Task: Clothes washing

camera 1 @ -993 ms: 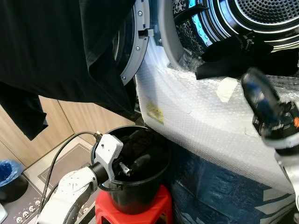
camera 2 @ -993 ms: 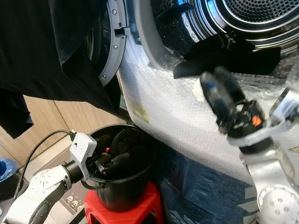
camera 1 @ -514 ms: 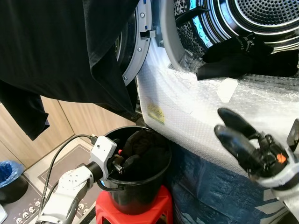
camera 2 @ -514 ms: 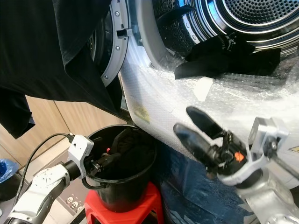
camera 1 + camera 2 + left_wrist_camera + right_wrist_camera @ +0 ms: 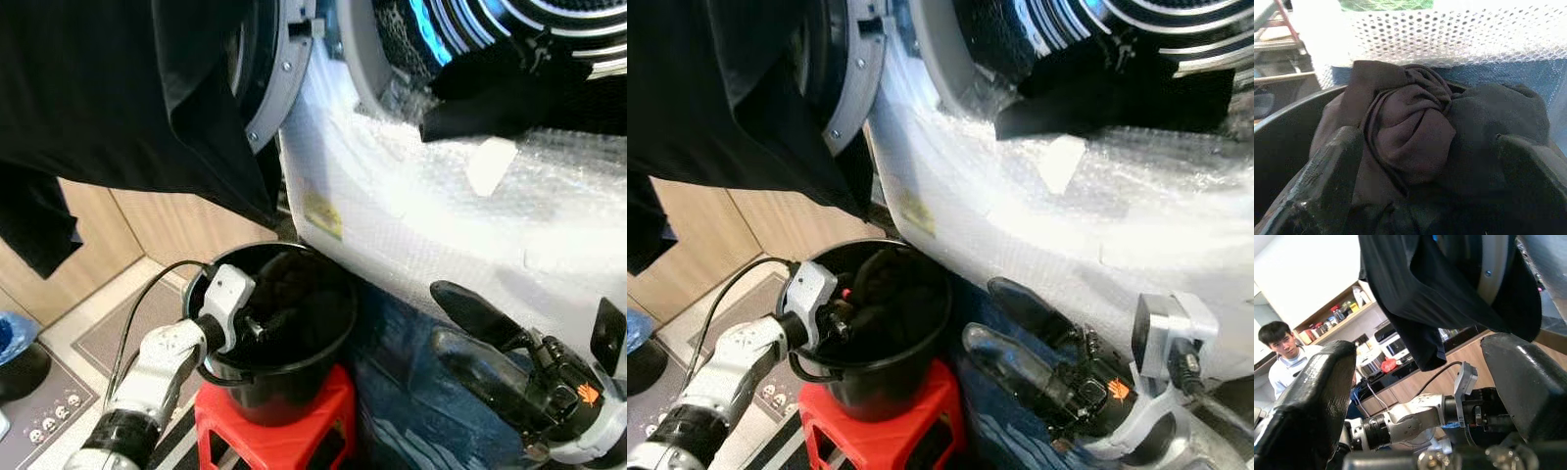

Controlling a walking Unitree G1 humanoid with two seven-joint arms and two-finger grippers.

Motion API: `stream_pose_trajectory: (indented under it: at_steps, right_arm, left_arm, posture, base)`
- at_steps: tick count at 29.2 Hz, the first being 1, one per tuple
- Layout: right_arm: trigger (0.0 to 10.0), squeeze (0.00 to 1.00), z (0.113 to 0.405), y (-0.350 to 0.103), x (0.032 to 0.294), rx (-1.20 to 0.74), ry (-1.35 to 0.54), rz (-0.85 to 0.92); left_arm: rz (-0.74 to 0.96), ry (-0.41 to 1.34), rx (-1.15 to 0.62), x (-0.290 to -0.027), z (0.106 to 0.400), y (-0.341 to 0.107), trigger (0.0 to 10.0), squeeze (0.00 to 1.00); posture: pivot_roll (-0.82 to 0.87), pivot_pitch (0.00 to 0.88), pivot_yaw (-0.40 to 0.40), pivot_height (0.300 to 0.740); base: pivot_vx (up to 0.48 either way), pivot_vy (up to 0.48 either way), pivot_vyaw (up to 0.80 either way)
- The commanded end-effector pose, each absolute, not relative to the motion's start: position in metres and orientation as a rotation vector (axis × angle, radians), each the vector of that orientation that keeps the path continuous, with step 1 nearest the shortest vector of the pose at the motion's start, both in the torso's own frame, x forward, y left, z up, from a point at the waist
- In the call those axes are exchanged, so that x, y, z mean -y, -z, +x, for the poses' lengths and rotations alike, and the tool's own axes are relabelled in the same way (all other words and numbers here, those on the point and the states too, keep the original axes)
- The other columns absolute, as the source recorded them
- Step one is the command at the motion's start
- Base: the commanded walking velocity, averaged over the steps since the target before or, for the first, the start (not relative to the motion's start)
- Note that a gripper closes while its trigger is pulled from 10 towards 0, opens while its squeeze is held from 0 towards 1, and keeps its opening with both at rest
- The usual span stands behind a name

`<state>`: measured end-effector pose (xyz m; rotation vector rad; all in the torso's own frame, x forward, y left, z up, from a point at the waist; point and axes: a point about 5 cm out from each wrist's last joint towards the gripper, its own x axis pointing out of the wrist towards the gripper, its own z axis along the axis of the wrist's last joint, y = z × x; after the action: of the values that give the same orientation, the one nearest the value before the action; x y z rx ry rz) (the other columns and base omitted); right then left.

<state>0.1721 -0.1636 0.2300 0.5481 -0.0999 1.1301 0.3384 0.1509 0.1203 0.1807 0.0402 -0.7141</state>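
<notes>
A black bucket [image 5: 294,392] stands on a red stool [image 5: 284,441] and holds bunched dark clothes [image 5: 294,284]. My left gripper [image 5: 265,328] reaches over the rim into it. In the left wrist view its fingers [image 5: 1327,181] stand open on either side of a dark brown bundle [image 5: 1410,132]. A black garment [image 5: 519,93] hangs over the lip of the washer drum. My right gripper [image 5: 449,318] is open and holds nothing, low in front of the bubble-wrapped washer front [image 5: 392,196].
A large black shirt [image 5: 118,88] hangs over the open washer door [image 5: 279,69] at upper left. Blue sheeting [image 5: 411,352] covers the washer's base. A black bin with a blue liner [image 5: 15,343] sits on the floor at far left. A person [image 5: 1283,352] stands beyond my left arm.
My right gripper has dropped from beside the drum opening to low before the washer front. The left gripper stays in the bucket. The camera has tilted down a little.
</notes>
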Motion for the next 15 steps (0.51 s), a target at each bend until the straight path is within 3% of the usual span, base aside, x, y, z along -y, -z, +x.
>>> stream_pose_trajectory:
  at_steps: [1,10,15]
  right_arm:
    - [10.0,0.0,0.162,-0.236,0.158,0.102,-1.157,0.532]
    - [10.0,0.0,0.151,-0.239,0.16,0.093,-1.124,0.545]
    - [10.0,0.0,0.147,-0.24,0.16,0.088,-1.111,0.555]
  left_arm:
    - [0.217,0.76,-0.053,-0.148,0.342,-0.12,10.0,0.0]
    - [0.258,0.874,-0.062,-0.139,0.349,-0.126,10.0,0.0]
    - [0.265,0.842,-0.056,-0.149,0.353,-0.13,10.0,0.0]
  posture:
    - [-0.16,0.331,0.03,0.74]
    - [-0.19,0.368,0.039,0.74]
    - [-0.2,0.38,0.038,0.74]
  base:
    - [0.0,0.0,0.0]
    - [0.0,0.0,0.0]
    - [0.0,0.0,0.0]
